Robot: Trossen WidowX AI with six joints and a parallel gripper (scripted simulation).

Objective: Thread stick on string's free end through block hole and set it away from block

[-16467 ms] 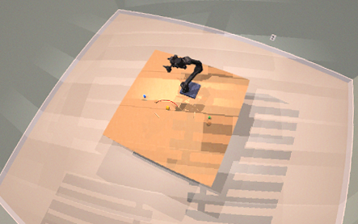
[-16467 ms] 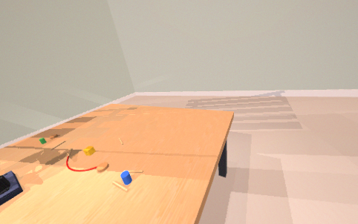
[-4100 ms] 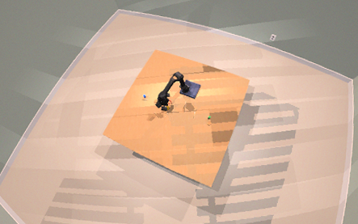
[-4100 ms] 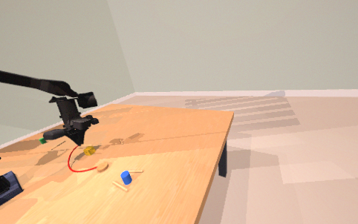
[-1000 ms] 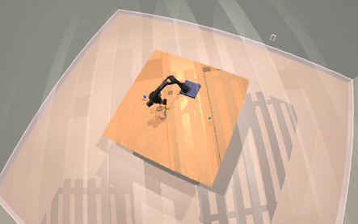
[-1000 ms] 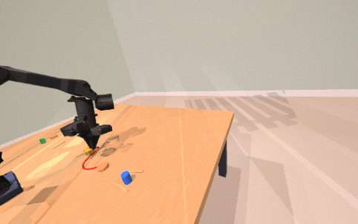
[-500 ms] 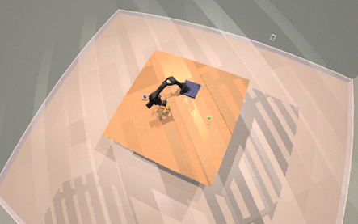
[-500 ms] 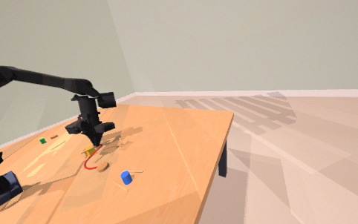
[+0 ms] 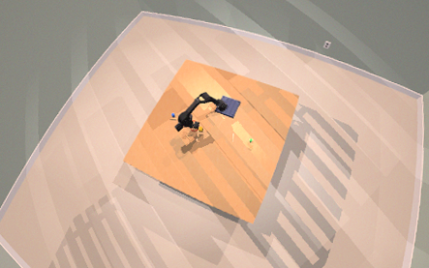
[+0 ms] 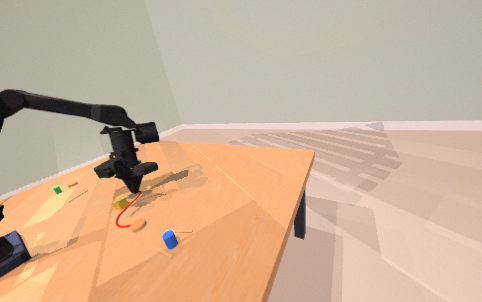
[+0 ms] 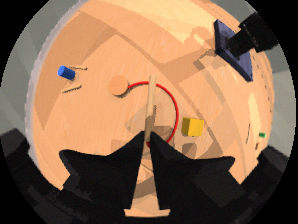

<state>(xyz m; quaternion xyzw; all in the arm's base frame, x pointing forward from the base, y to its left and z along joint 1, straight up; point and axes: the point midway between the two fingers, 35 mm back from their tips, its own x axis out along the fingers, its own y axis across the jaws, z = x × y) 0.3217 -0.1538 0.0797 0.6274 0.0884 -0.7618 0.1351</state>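
Observation:
My gripper (image 10: 135, 192) (image 11: 147, 134) is shut on the pale wooden stick (image 11: 152, 97). The stick juts out from between the fingertips, towards the top of the wrist view. The red string (image 10: 118, 218) (image 11: 177, 115) curves from the round wooden button (image 10: 137, 224) (image 11: 118, 85) round to the fingertips. The button lies flat on the table. The fingertips are above the table, behind the button in the exterior view. I cannot make out the wooden block or its hole for certain; faint pale edges show right of the gripper in that view.
A yellow block (image 10: 120, 203) (image 11: 193, 127) is near the gripper. A blue cylinder (image 10: 170, 239) (image 11: 66, 72) stands beside two loose sticks. A green object (image 9: 251, 140) (image 10: 57, 189) (image 11: 262, 135) and another stick (image 10: 78, 195) are farther off. The arm's dark blue base plate (image 9: 232, 108) is on the table.

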